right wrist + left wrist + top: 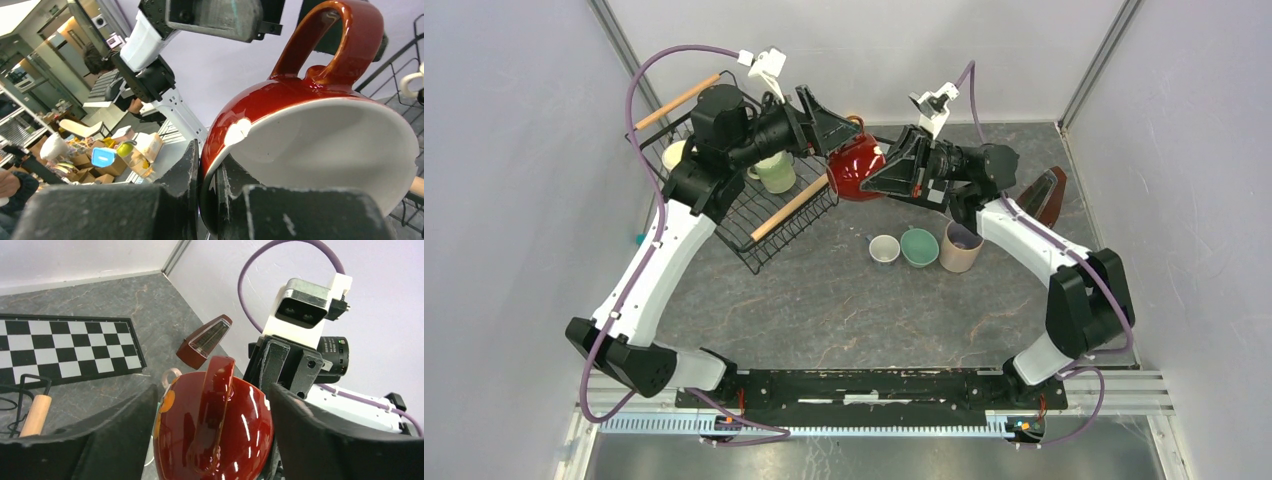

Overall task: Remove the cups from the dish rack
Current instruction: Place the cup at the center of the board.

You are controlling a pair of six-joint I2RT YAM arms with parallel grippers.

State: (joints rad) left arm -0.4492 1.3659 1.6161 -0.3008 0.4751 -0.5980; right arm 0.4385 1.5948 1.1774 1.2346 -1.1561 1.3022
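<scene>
A glossy red mug [854, 170] with a white inside hangs in the air between my two grippers, right of the dish rack [764, 228]. My right gripper [886, 170] is shut on the mug's rim [320, 145], one finger inside and one outside, as the right wrist view [207, 185] shows. My left gripper [842, 140] is open, its fingers straddling the mug's body [215, 430] with thin gaps either side. A light green mug [776, 172] and a cream mug [674, 152] sit in the rack. A whitish cup [884, 248], a teal cup [918, 246] and a beige-pink cup [961, 247] stand on the table.
The brown metronome [1044, 195] stands at the back right, also in the left wrist view [205, 340]. A checkered board [65, 347] lies right of the rack. The rack's wooden handle [789, 207] lies just left of the mug. Walls close in the table.
</scene>
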